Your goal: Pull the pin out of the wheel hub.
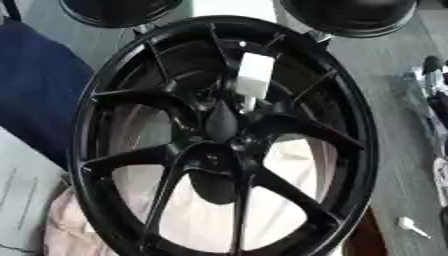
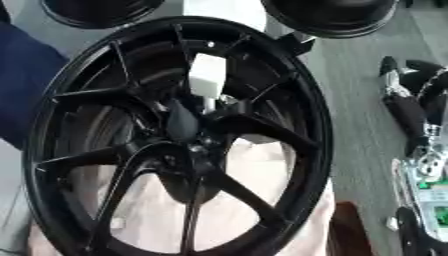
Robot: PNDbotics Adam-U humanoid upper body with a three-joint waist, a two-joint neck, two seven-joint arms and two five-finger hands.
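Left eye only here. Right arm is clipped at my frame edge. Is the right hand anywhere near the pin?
Observer: No. The right eye view shows the right hand off to the right of the wheel, with bare grey table between them. Nothing touches the white pin.
Operator: Anything else on that side I'm missing?
Observer: Yes. Below the hand, at the right edge, there is a silver part with a green patch.
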